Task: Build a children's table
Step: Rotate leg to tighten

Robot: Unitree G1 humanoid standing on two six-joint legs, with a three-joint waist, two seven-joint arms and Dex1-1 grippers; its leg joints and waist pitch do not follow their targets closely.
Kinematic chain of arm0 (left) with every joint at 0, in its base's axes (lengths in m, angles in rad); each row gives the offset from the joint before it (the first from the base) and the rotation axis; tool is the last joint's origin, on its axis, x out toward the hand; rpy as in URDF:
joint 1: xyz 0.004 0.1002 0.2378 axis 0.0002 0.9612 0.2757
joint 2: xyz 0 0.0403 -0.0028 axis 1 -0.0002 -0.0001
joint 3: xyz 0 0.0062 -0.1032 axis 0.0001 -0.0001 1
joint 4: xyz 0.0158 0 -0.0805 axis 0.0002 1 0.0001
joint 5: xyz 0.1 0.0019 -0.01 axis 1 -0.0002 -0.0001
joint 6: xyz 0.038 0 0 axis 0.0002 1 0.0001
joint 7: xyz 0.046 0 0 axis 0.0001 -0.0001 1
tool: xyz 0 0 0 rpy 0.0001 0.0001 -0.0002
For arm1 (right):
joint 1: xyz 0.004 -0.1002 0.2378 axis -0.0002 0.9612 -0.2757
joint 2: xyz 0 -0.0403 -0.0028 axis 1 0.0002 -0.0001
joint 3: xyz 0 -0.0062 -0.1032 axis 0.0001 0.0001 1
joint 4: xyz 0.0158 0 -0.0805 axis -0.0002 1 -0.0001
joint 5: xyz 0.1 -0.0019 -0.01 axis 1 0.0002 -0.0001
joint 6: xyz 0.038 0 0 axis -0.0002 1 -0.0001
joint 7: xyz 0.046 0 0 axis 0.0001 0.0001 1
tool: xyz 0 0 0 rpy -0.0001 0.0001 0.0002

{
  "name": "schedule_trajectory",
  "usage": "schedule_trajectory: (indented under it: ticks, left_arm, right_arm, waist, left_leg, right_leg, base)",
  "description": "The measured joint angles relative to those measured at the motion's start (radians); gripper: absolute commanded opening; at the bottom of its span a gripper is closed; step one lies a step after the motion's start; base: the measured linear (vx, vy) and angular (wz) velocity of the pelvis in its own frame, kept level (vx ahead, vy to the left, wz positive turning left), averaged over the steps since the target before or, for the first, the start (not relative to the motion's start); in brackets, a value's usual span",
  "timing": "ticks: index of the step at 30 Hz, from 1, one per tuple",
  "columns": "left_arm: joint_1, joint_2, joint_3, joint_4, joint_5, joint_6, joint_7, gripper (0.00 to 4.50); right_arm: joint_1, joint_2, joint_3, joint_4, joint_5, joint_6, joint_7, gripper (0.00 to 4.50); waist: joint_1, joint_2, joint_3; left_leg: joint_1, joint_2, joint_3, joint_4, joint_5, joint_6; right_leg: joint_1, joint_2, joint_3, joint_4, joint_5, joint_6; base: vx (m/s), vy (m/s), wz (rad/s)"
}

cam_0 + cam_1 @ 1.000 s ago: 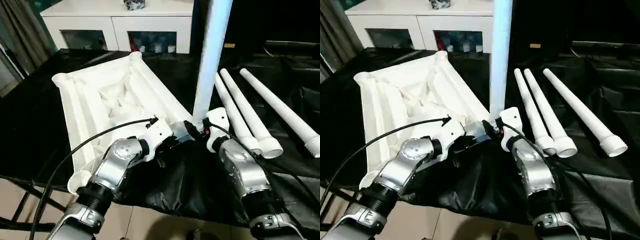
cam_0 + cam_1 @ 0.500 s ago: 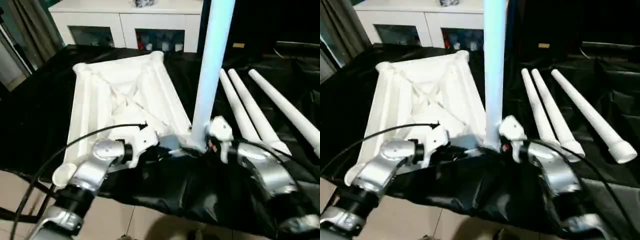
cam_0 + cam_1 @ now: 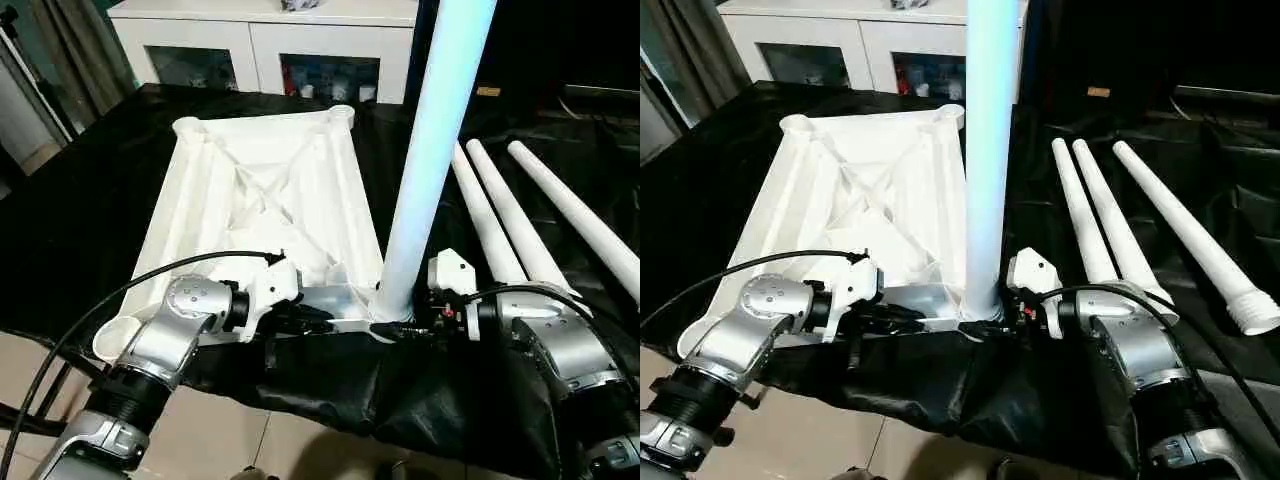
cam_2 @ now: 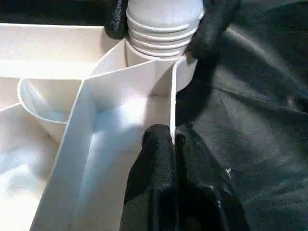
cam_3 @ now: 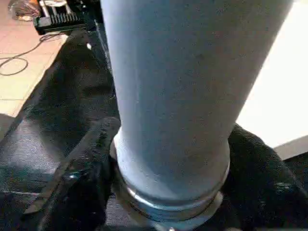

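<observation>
- While 1 leg (image 3: 430,150) stands upright at lower centre of the head view, its threaded end sits at the tabletop's (image 3: 265,190) near right corner socket (image 4: 159,72), so the step in hand looks like seating this first leg.
- Upside down on the black cloth (image 3: 450,400), the tabletop fills the centre left of the frame, ribs up.
- At the socket, the right gripper (image 5: 168,159) has its fingers (image 5: 82,178) spread around the leg's base, 1 on each side and pressed to it, a clamp on the leg.
- Beside it, the left gripper (image 4: 174,159) has its fingers together, pinching the thin rim wall of the tabletop next to that socket, apparently to steady it.
- Thread rings (image 4: 163,36) show above the socket's lip in the left wrist view, so I judge the leg not fully home; the next move likely calls for twisting or pressing it down while the tabletop is held firm.
- 3 more legs (image 3: 500,225) lie side by side on the cloth at right, well apart from the tabletop.
- Behind, at upper frame, a white cabinet (image 3: 270,45) with glass doors stands clear of the work.
- Nothing blocks the socket; the tall leg may tip if released early.
</observation>
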Motion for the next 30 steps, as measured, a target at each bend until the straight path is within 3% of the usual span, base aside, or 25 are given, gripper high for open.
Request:
schedule_trajectory:
  ticks: [4,11,17,20,24,27,30]
  left_arm:
    - [0.000,0.001,0.000,0.000,-0.003,0.000,-0.002,0.00]
    - [0.003,-0.019,0.001,0.002,0.004,0.000,0.038,0.00]
    - [-0.043,-0.140,0.010,0.057,0.083,0.040,0.259,0.00]
    - [-0.053,-0.229,0.019,0.077,0.137,0.070,0.405,0.00]
    - [-0.054,-0.309,0.022,0.094,0.162,0.077,0.537,0.00]
    - [-0.054,-0.317,0.021,0.096,0.171,0.077,0.558,0.00]
    - [-0.054,-0.318,0.022,0.096,0.178,0.073,0.556,0.00]
  right_arm:
    - [0.001,0.000,0.000,-0.001,0.007,0.003,0.000,2.78]
    - [0.021,0.028,-0.016,-0.021,0.009,0.027,-0.048,2.74]
    - [0.013,0.141,-0.107,0.042,-0.044,0.042,-0.350,2.74]
    - [-0.007,0.233,-0.161,0.082,-0.079,0.049,-0.553,2.74]
    - [-0.022,0.312,-0.199,0.098,-0.116,0.059,-0.752,2.74]
    - [-0.023,0.338,-0.204,0.098,-0.135,0.052,-0.804,2.74]
    - [-0.021,0.343,-0.206,0.100,-0.135,0.043,-0.810,3.44]
  waist:
    - [0.000,0.000,0.000]
    - [0.000,0.000,0.000]
    - [-0.014,0.000,-0.001]
    - [-0.025,0.006,-0.003]
    - [-0.034,0.013,-0.006]
    - [-0.036,0.016,-0.007]
    - [-0.038,0.017,-0.007]
  left_leg:
    - [0.000,0.000,0.000,0.000,0.000,0.000]
    - [0.000,0.000,0.000,0.000,0.000,0.000]
    - [0.003,0.000,0.000,0.002,-0.003,-0.005]
    - [0.004,-0.001,0.000,0.001,-0.003,-0.005]
    - [0.003,-0.002,-0.001,0.001,-0.003,-0.005]
    - [0.002,-0.001,-0.001,0.001,-0.003,-0.005]
    - [0.002,-0.001,-0.001,0.001,-0.003,-0.005]
  right_leg:
    - [0.000,0.000,0.000,0.000,0.000,0.000]
    - [0.000,0.000,0.000,0.000,0.000,0.000]
    - [0.002,0.000,0.001,0.001,-0.001,0.004]
    - [0.002,0.000,0.001,0.001,-0.001,0.004]
    - [0.003,0.000,0.000,-0.001,-0.002,0.005]
    - [0.003,0.000,0.000,-0.002,-0.002,0.005]
    - [0.003,0.000,0.000,-0.004,-0.002,0.005]
  base:
    - [0.000,0.000,0.00]
    - [0.000,0.000,0.00]
    - [0.000,0.000,0.00]
    - [0.000,0.000,0.00]
    - [0.000,0.000,0.00]
    - [0.000,0.000,0.00]
    - [0.000,0.000,0.00]
